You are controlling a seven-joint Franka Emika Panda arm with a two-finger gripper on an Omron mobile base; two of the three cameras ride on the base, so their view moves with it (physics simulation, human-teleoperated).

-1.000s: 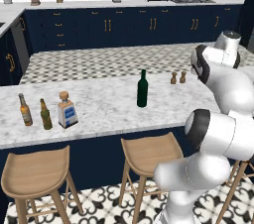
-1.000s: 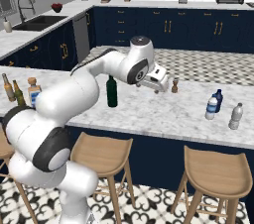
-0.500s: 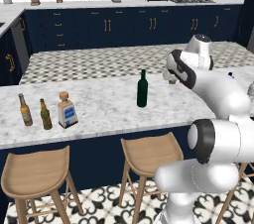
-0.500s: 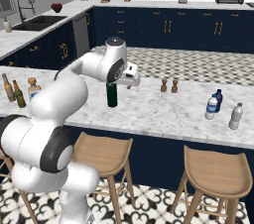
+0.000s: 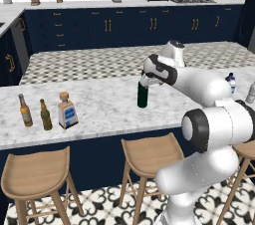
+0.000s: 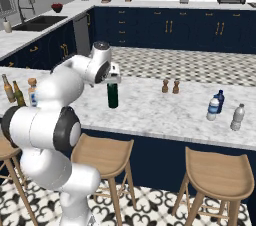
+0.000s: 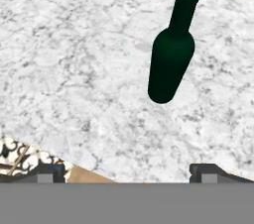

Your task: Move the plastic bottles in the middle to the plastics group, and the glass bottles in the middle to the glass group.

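1. While the white arm is reaching out over the marble island counter (image 5: 99,104), its two-finger gripper (image 5: 145,80) is hovering right at the neck of the tall dark green glass wine bottle (image 5: 142,94), which is standing upright near the middle of the counter.
2. From the hand view, the green bottle (image 7: 171,54) is sitting ahead and off to the right of the two dark fingertips (image 7: 211,171), which are spread wide with nothing between them, so the gripper is looking open and not yet lined up.
3. Far left on the counter, the amber-brown slim beer bottle (image 5: 25,111) and the olive-green slim beer bottle (image 5: 46,115) are waiting as the glass group, and the squat square clear bottle with the tan stopper (image 5: 66,111) is standing just beside them.
4. Over on the right, the small clear water bottle with the blue label (image 6: 213,108) is touching or nearly touching the dark navy bottle (image 6: 219,101), with the pale grey translucent bottle (image 6: 237,116) near them.
5. Between the wine bottle and the left group, the marble is running bare, which looks like good room for a carry; the near counter edge is close, so keeping the travel inboard seems wise.
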